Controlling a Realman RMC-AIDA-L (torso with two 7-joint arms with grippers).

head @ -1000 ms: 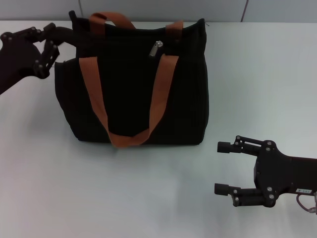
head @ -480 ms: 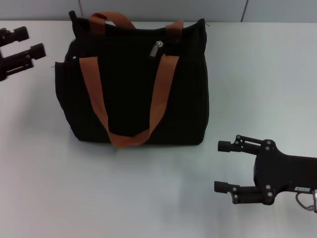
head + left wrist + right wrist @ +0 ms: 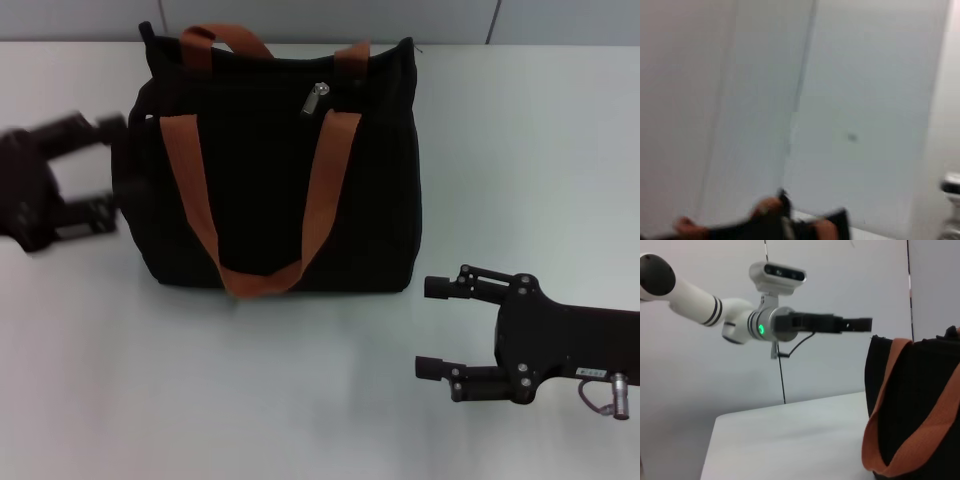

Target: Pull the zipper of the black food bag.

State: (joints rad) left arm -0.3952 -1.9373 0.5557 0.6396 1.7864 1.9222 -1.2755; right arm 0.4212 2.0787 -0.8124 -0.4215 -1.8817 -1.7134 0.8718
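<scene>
Left tool (image 3: 100,175) open-fingered beside black food bag (image 3: 270,170), apart.

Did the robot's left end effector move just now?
Yes. The left end effector came up and nearer the robot, now beside the boxy black fabric food bag, which stayed put.

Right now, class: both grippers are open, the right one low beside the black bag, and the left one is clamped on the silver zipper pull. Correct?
Not quite. In the head view the left gripper is open beside the black food bag, clear of the zipper. The right gripper is as stated.

bag (image 3: 270,170) between grippers, left gripper (image 3: 95,175) beside it, right gripper (image 3: 435,328) nearer
</scene>
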